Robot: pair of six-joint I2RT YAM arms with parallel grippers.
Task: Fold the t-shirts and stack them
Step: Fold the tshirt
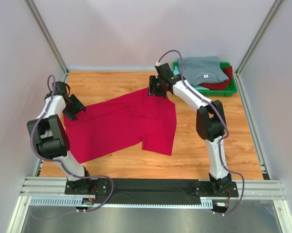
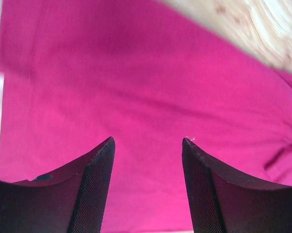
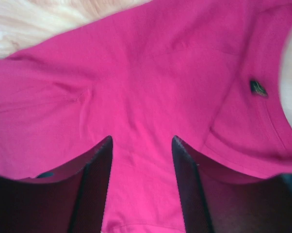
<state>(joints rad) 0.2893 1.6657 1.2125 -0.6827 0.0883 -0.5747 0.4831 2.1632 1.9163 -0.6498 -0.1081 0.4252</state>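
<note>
Crimson t-shirt (image 1: 119, 125) flat on table (image 1: 201, 149)

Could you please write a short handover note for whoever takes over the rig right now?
Left gripper: open, over the left edge of the crimson t-shirt.
Right gripper: open, over its far edge near the collar.
The shirt lies on the table, its far side and sleeve folded in.
Grey-blue, dark red and light teal t-shirts sit in the green tray, far right.
Left to do: fold all, stack.

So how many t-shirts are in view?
4: crimson t-shirt partly folded on the table; grey-blue t-shirt atop dark red and light teal t-shirts in the green tray. More may be hidden.
</note>
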